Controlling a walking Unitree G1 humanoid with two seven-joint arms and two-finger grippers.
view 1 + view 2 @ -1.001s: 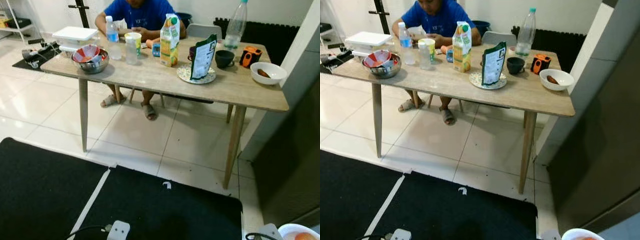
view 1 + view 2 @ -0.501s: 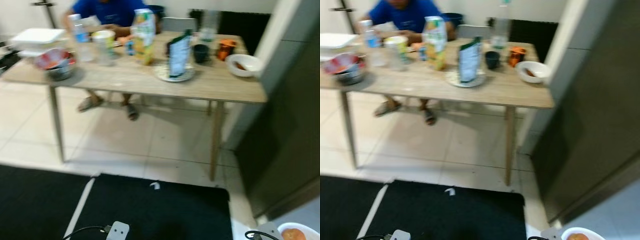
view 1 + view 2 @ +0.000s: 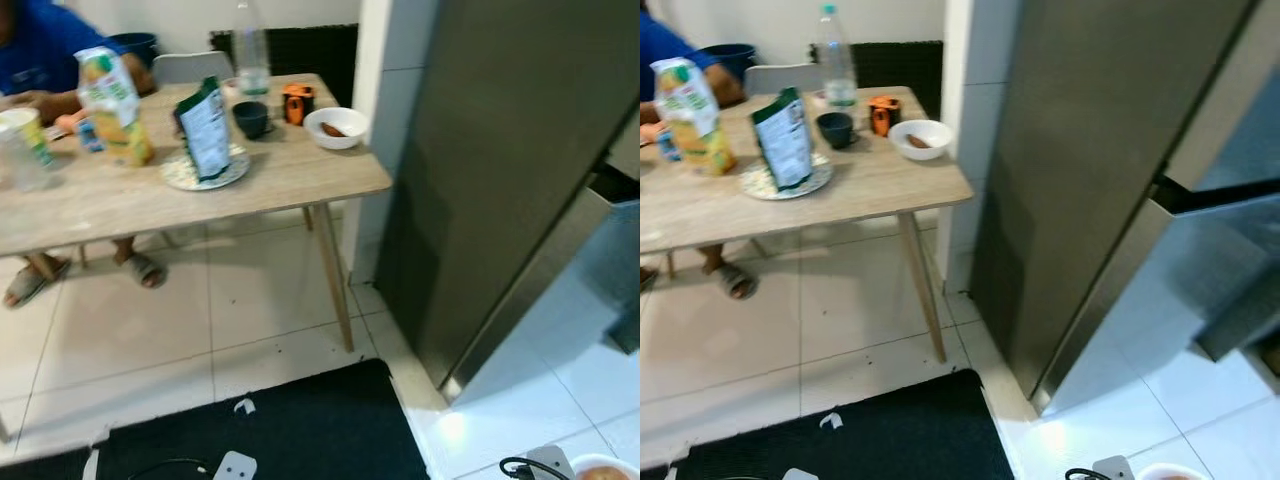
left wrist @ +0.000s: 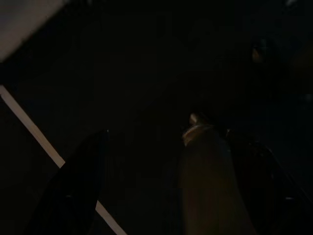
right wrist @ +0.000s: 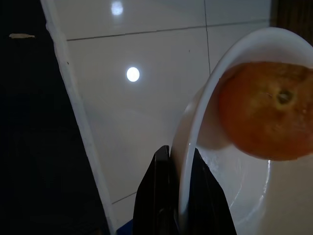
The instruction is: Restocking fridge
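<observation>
The fridge point(image 3: 1110, 150) has swung into my view as I turned from the table point(image 3: 150, 195); delivery is near. My right gripper point(image 5: 181, 196) stays pinched on the white bowl point(image 5: 195, 127) rim, the tomato point(image 5: 264, 112) just beyond my fingertips. Whether my left gripper point(image 4: 161, 186) is open or closed, I cannot tell.

right gripper point(image 5: 182, 196) fingers: long, black, narrow, set close together
right wrist point(image 3: 545, 462): pale silver block, black cable looped beside
left gripper point(image 4: 161, 196) fingers: dark, blade-shaped, dim

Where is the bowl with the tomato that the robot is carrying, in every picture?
Left eye view: bowl in the bottom right corner.
Right eye view: at the bottom edge, right of middle.
Right wrist view: big, on the right, its rim pinched by the right gripper, tomato inside.
Left wrist view: too dark to tell.
Shared landmark: the black mat.
</observation>
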